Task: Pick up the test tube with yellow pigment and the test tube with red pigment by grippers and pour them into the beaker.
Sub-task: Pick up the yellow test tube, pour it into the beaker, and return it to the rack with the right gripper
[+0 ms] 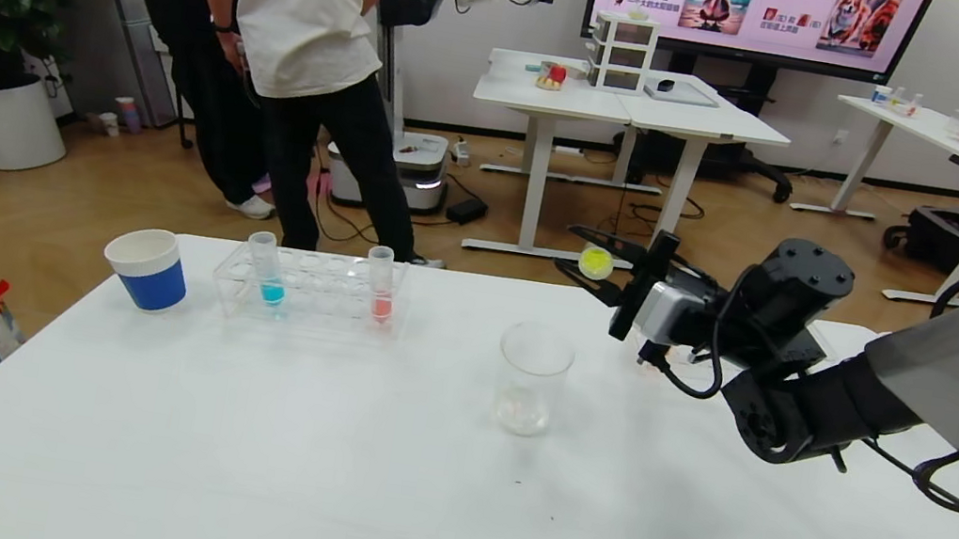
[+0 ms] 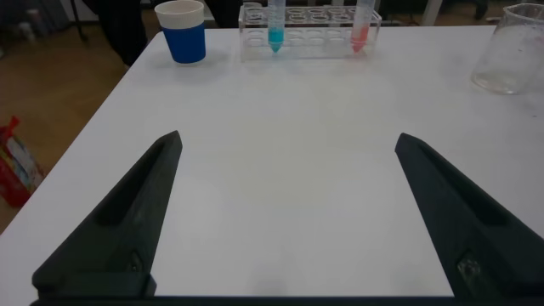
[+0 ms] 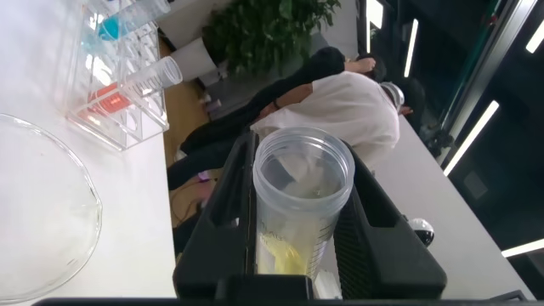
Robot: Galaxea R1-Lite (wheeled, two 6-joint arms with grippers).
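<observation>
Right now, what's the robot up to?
Right gripper shut on yellow tube, tilted beside beaker. Left gripper open, low over table. Red tube in rack. Path unobstructed.

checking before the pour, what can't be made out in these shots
- Yellow tube, head view: the right pincer covers all but its round end.
- Beaker, right wrist view: cut off by the frame edge.
- Left pincer: absent from the head view.
- Liquid in the beaker: too faint to tell.

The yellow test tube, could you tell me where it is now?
Head view: the right gripper holds the yellow test tube tipped sideways, above and right of the beaker.
</observation>
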